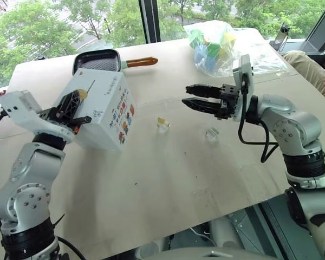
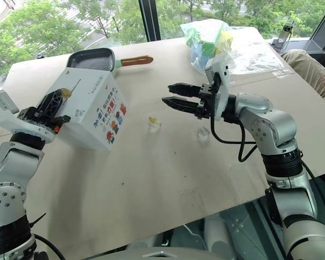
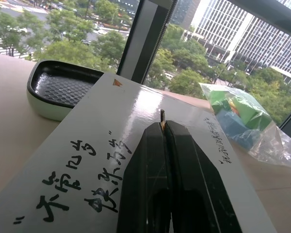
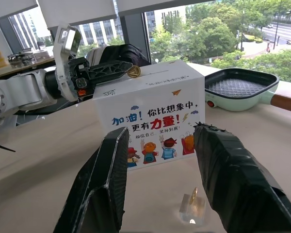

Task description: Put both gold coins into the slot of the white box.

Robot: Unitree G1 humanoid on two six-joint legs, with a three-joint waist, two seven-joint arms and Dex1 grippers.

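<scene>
On the white box [image 1: 105,111], a thin dark slot [image 1: 90,86] crosses its lettered top.

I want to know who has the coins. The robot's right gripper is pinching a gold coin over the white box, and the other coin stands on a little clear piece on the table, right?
Not quite: it is the left gripper that pinches the gold coin over the white box, as the right wrist view shows. The right gripper is open, holding nothing. The other coin does stand on the clear piece.
</scene>
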